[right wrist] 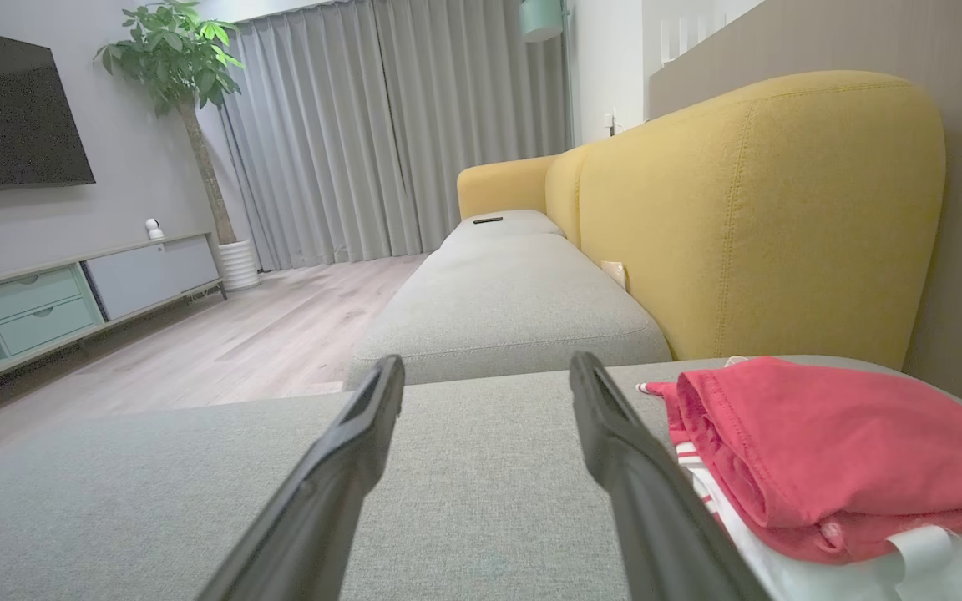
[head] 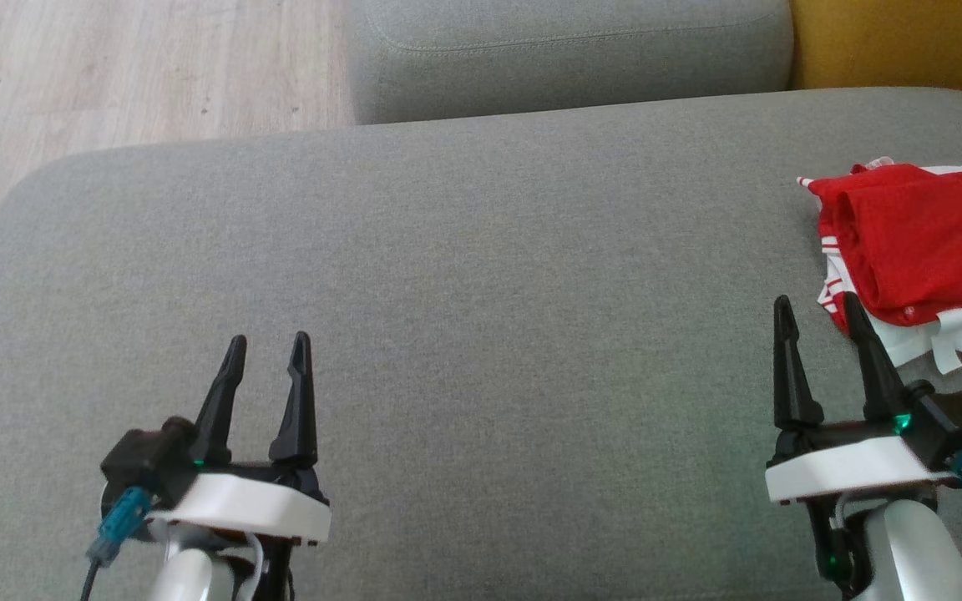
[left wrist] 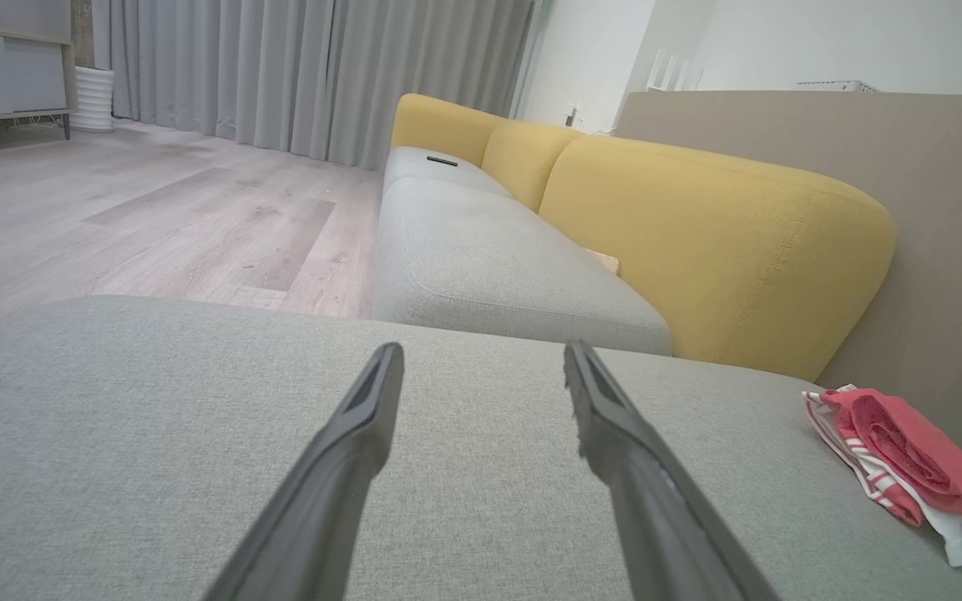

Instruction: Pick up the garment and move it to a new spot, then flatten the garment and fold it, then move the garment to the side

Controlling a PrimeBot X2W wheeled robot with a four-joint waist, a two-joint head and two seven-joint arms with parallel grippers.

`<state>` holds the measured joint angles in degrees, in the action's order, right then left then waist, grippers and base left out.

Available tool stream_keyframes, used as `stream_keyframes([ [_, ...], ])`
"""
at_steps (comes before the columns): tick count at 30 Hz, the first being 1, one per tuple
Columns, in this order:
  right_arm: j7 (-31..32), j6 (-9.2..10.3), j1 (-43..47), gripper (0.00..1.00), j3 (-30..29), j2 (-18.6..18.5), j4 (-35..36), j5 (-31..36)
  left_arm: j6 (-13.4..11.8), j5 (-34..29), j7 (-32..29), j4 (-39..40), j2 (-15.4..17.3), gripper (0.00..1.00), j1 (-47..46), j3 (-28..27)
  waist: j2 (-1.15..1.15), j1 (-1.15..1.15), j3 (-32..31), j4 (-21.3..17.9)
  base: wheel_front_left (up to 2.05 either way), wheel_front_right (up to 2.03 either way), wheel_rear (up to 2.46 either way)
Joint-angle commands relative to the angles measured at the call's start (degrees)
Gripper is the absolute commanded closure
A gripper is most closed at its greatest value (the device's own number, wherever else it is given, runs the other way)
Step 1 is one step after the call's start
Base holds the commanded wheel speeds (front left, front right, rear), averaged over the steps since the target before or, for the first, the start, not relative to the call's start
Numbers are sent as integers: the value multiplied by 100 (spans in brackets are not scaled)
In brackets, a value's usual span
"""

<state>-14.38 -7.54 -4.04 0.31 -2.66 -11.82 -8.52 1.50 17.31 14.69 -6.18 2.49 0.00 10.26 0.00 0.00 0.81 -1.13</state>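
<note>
Grey sofa cushion [head: 481,275]: red-and-white garment [head: 919,242] lying folded at its right side.
Left hand [head: 269,340] is over bare cushion, well apart from the garment, fingers spread wide, holding nothing. Right hand [head: 816,302], equally wide and empty, sits just beside the garment's near-left edge; contact cannot be determined. Yellow backrest [right wrist: 748,217] stands behind.

Our left gripper [head: 269,336] and right gripper [head: 816,298] bear long black tapered fingers [head: 297,401]; beside each white wrist block [head: 247,505], a blue plug [head: 122,511].
</note>
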Motion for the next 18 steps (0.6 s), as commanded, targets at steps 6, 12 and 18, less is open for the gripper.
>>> stream_keyframes([
  [6,-62,5,-157,0,165,-22,184,-49,-78,-5,31,186,39,0,-132,-239,0,0,-5,-9,0,0,0],
  [12,-62,5,-164,0,143,-22,135,-74,-120,3,31,181,39,0,-130,-277,0,0,-1,-9,0,0,0],
  [18,9,0,36,100,2,8,-219,-59,-152,97,-6,-275,-8,100,30,-21,0,0,0,-11,0,0,0],
])
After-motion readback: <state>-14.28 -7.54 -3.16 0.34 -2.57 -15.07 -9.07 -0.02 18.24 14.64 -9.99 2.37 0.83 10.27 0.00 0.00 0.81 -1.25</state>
